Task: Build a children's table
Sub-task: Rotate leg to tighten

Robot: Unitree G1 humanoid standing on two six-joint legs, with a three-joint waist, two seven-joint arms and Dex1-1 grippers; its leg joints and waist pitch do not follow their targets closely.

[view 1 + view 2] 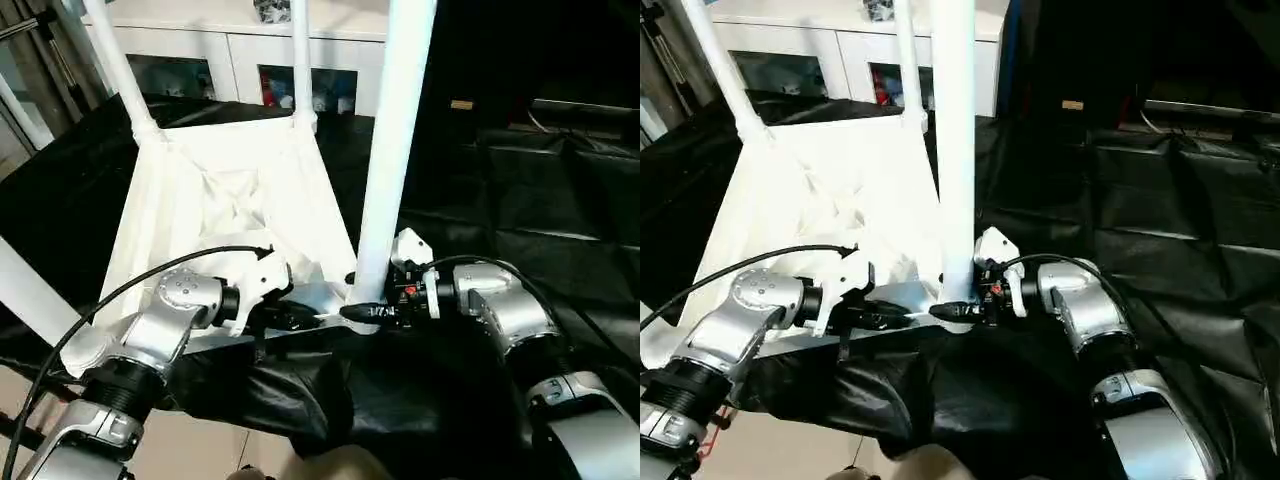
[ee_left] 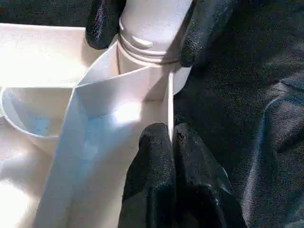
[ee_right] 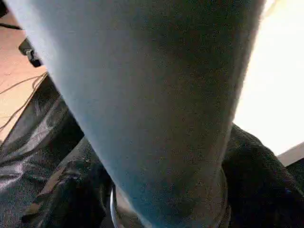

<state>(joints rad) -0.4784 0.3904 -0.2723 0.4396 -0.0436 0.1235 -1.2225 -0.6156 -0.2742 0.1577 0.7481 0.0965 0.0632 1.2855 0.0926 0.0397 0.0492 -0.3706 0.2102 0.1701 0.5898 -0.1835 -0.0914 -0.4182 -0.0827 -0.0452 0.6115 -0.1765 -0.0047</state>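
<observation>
Left gripper (image 1: 305,320) pinched tabletop (image 1: 225,200) near edge; right gripper (image 1: 365,313) clasped near-right leg (image 1: 392,160) at its socket — apparently seated upright.

near leg (image 1: 395,150) cut off above, far legs' (image 1: 300,60) tops cropped

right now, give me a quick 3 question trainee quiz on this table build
1. True or false: the tabletop lies with its ribbed underside up.
2. Which end effector is around the base of the near leg? A) left B) right
3. What do the left end effector's fingers pinch?

Key:
1. True.
2. B: the right end effector sits at that leg's base, by the corner socket.
3. The tabletop's thin side wall, beside that socket.
</observation>
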